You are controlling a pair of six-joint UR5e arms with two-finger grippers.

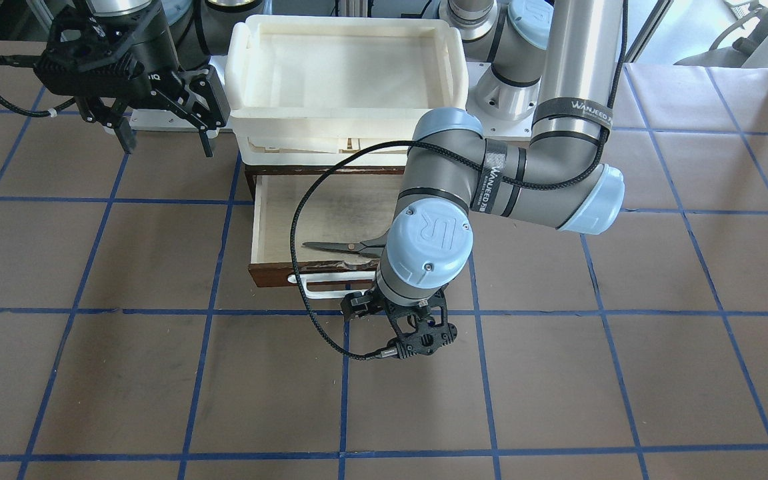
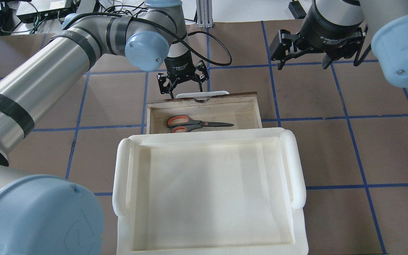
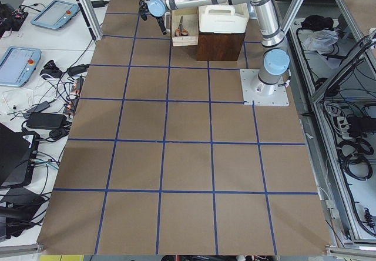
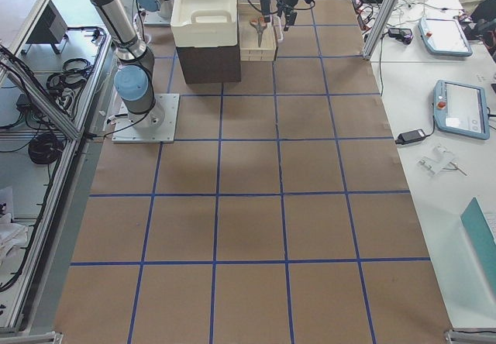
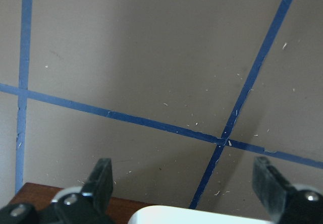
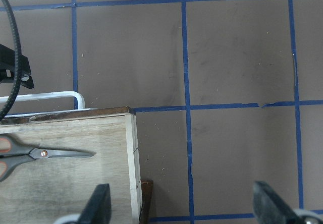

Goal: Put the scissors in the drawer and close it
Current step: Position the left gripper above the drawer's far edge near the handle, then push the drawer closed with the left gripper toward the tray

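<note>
Well, scissors were in; left fingers spread, empty, beside handle. You likely needed a square, centred push on drawer.

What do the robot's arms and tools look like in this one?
The left arm and right arm are silver-grey tubes with pale blue joint caps. The left carries a black WANJEED strap and a braided black cable. Left tool and right tool: black, two-fingered.

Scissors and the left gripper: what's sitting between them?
In the overhead view, only the drawer front and its white wire handle separate the scissors from the open left gripper.
</note>
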